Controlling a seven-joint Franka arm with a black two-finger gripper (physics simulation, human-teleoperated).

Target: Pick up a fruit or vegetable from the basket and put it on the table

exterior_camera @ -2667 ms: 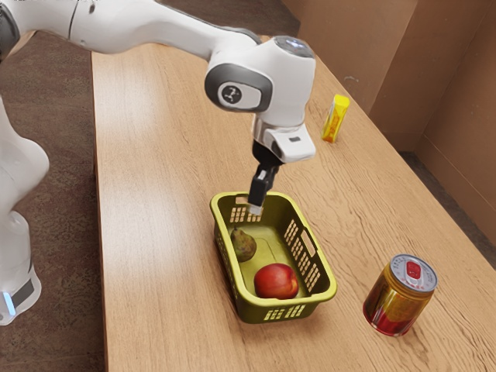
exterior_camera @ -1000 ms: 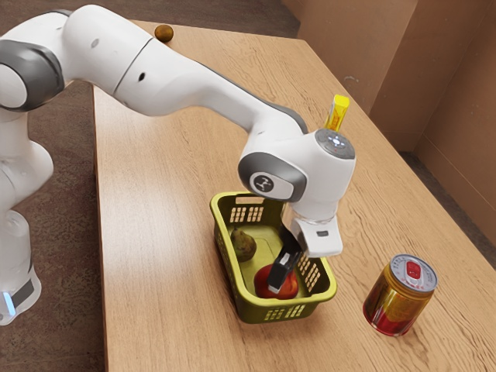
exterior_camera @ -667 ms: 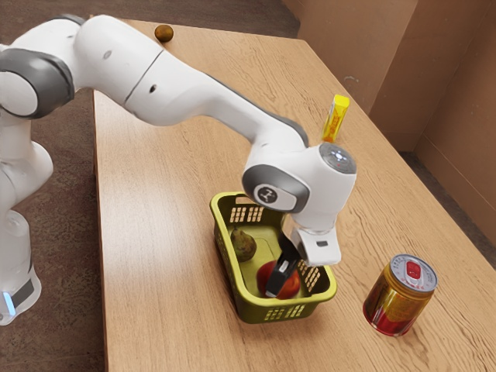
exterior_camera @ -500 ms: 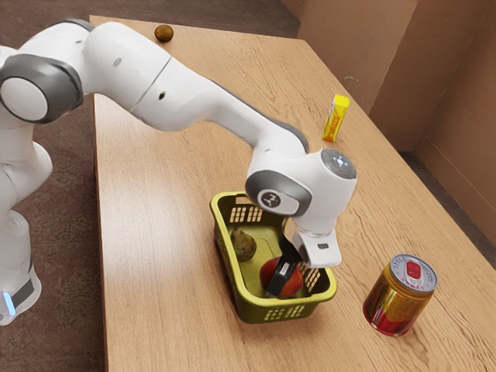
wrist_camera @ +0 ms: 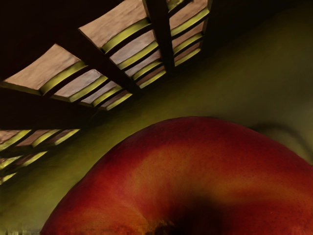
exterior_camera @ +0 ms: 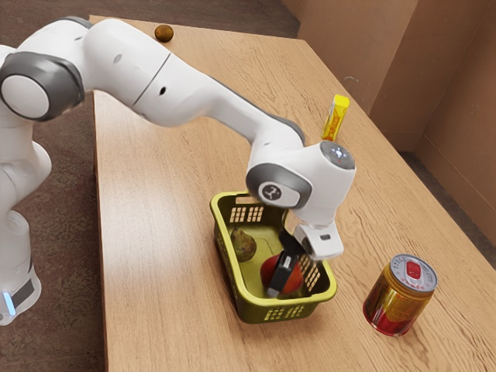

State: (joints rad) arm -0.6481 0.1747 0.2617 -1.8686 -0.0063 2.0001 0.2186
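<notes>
Okay, exterior view, going left to right: white arm (exterior_camera: 194,93) comes in from the left, reaching over the wooden table (exterior_camera: 155,186). Small brown round item (exterior_camera: 163,32) sits on the table's far end, well apart from the rest. Next, the green basket (exterior_camera: 256,312), slotted sides, standing on the table. Inside it, on the exterior view's left, is a mottled green fruit (exterior_camera: 243,245). Then the red fruit (exterior_camera: 295,278), also inside the basket, near its front end, so not on the table. The gripper (exterior_camera: 277,287) is down in the basket, tilted, partly in front of the red fruit; can't tell whether its jaws are spread or pinching the fruit. Wrist view has the red fruit big and close, basket's slotted side beyond it. Further right, a yellow packet (exterior_camera: 335,118) stands upright, farther back on the table. Last, a gold and red can (exterior_camera: 398,298), upright, just beside the basket, apart from it.
</notes>
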